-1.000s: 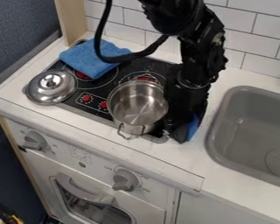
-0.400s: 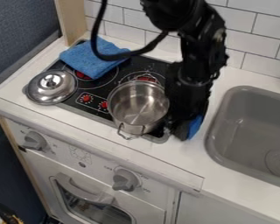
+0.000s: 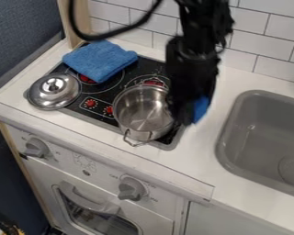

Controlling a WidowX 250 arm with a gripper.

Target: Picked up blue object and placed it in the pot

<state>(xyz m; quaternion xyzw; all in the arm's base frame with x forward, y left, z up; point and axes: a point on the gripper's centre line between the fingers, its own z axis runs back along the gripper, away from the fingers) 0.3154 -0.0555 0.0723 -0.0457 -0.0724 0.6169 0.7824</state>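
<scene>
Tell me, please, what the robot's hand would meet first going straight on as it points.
Probably the stove's sink-side edge or the white counter beside it, next to the pot; depth is unclear.

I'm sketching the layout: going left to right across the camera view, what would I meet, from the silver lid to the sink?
Silver lid → metal pot → blue object → grey sink.
</scene>
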